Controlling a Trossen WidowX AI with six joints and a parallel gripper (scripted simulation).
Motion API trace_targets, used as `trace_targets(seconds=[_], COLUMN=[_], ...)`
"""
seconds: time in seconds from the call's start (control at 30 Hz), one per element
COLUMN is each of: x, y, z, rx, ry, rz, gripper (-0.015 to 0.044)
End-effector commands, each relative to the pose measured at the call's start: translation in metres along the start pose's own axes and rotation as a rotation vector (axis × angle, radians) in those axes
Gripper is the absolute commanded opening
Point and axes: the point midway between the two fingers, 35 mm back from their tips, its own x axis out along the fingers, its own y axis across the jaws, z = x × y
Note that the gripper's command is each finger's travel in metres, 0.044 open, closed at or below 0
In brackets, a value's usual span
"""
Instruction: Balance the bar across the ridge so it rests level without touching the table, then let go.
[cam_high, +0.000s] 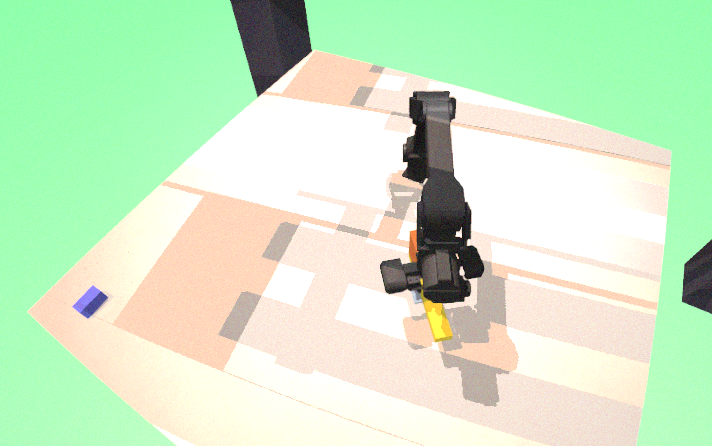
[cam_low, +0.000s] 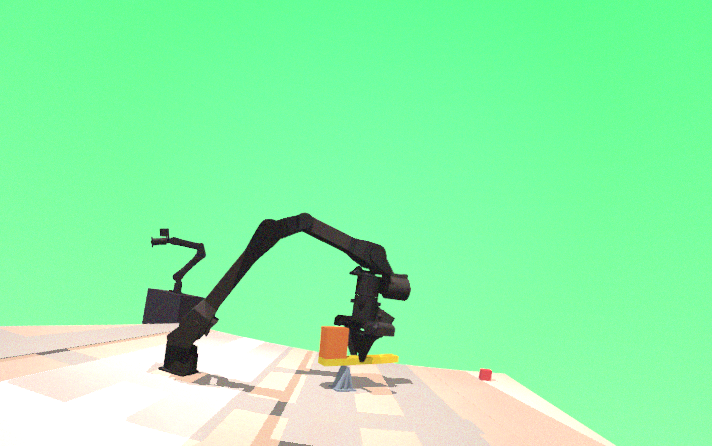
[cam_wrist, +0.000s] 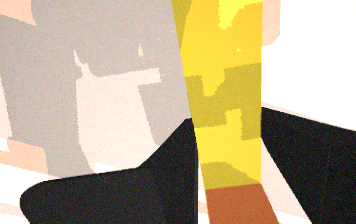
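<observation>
My gripper (cam_low: 364, 355) clamps the stiff yellow bar (cam_low: 380, 359) near its orange block (cam_low: 333, 341); that end likely weighs heavier.
</observation>
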Motion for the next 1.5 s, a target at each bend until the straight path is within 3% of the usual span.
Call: trace_targets(seconds=[0.0,1.47], x=[-0.0015,0.0022], y=[-0.0008,-0.0008], z=[-0.0001,-0.0005], rx=[-0.002,-0.002], ry=[-0.005,-0.005], rz=[-0.006,-0.006], gripper=[0.0000,0.0000])
